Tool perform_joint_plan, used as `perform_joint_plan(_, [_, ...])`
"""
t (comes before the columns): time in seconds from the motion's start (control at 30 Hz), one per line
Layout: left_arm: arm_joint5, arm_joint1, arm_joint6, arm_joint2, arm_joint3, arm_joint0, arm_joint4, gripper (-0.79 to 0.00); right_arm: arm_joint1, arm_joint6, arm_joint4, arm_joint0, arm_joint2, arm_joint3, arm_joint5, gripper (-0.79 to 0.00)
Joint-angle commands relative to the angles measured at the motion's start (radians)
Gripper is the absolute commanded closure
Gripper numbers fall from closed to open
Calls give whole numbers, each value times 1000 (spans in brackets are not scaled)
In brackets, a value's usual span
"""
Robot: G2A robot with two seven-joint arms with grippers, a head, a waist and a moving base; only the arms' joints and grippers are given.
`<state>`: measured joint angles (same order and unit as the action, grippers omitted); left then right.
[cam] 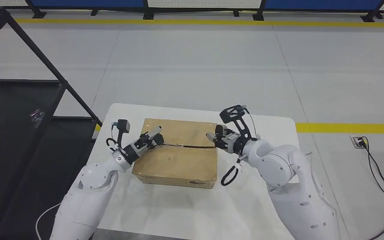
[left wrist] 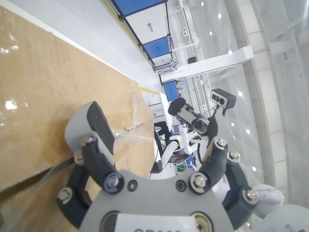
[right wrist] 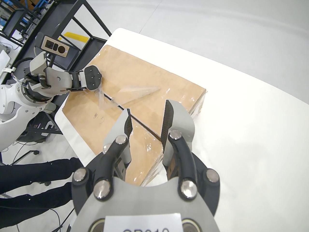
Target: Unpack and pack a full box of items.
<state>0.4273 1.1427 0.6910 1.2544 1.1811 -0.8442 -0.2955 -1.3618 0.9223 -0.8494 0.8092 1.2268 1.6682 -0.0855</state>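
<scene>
Left gripper (right wrist: 93, 80): fingers spread wide; lifted clear tape (right wrist: 130, 92) seems to cling to one pad, not pinched. Right gripper (right wrist: 148, 119): part open, empty, above the seam (right wrist: 144, 127) at the box end. Cardboard box (cam: 180, 159) lies shut, mid white table (cam: 180, 210), between both arms. Judgement: tape thin, limp, sticky, may tear, so pinch the raised tail near the seam. Box stiff, corrugated, matte; taped edges glossy, likely slick

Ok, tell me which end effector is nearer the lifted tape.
Left. The left end effector touches the lifted tape at one end of the box; the right end effector hovers open over the other end, apart from the tape.
</scene>
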Motion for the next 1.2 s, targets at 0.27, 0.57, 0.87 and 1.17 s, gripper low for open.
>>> perform_joint_plan(0.27, [8,-3,0,21,31,-22,-6,-785,-8,69,108,-69,-90,-72,-106,-385])
perform_joint_plan(0.57, [10,-10,5,54,80,-57,-9,-785,-9,124,168,-85,-143,-103,-166,-631])
perform_joint_plan(0.87, [21,-21,5,105,122,-103,-19,-785,-23,84,184,-117,-233,-177,-176,-613])
perform_joint_plan(1.17, [22,-31,4,156,145,-149,-40,-785,-50,29,228,-193,-324,-280,-192,-573])
